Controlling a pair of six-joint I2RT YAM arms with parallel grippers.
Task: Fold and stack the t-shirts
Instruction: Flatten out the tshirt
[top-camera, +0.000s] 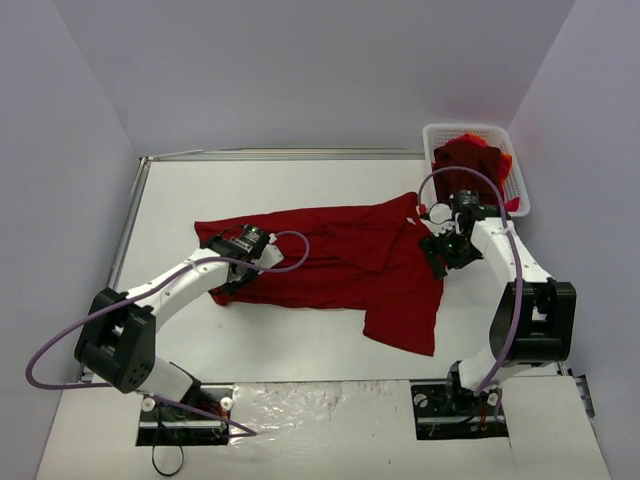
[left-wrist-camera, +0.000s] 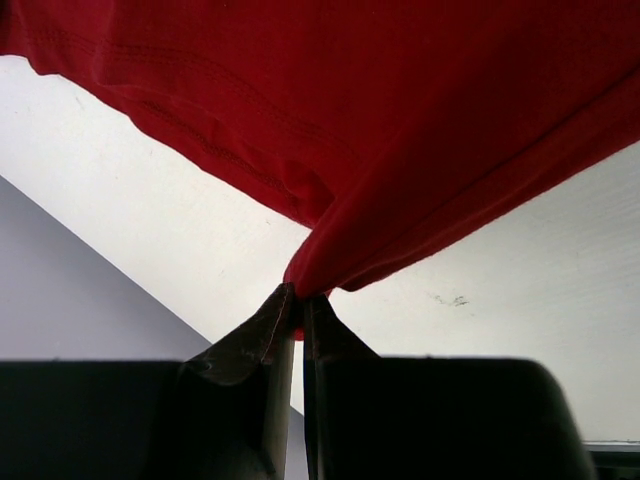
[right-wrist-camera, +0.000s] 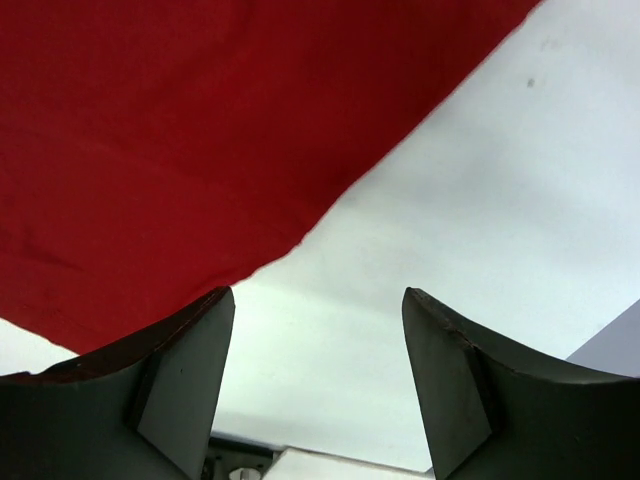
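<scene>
Spread across the middle of the bench (top-camera: 250, 340), seen from above: one dark red t-shirt (top-camera: 340, 255), long axis from 9 to 3 o'clock, with a loose flap trailing toward 5 o'clock. At the 9 o'clock end, gathered into a raised peak by the left pincer (left-wrist-camera: 298, 305), pressed together on the cloth and holding it clear of the surface. At the 3 o'clock end, no hold: right pincer (right-wrist-camera: 318, 295) spread wide, poised at the shirt's edge, bare bench in the gap. In that wrist view, hem off toward 10 o'clock, overlapping only the finger (right-wrist-camera: 185, 380) on the picture's left. Probably calls for a short shift of that pincer toward 9 o'clock in the overhead view before closing, to match the hold at the other end. Nearest to that edge by far: the right arm. Underneath, smooth, flat and white; open room toward 6 o'clock for dragging and folding. At 1 o'clock, near the right arm and well apart from the left, a white basket (top-camera: 522, 190) with more red shirts (top-camera: 470, 158) heaped inside.
</scene>
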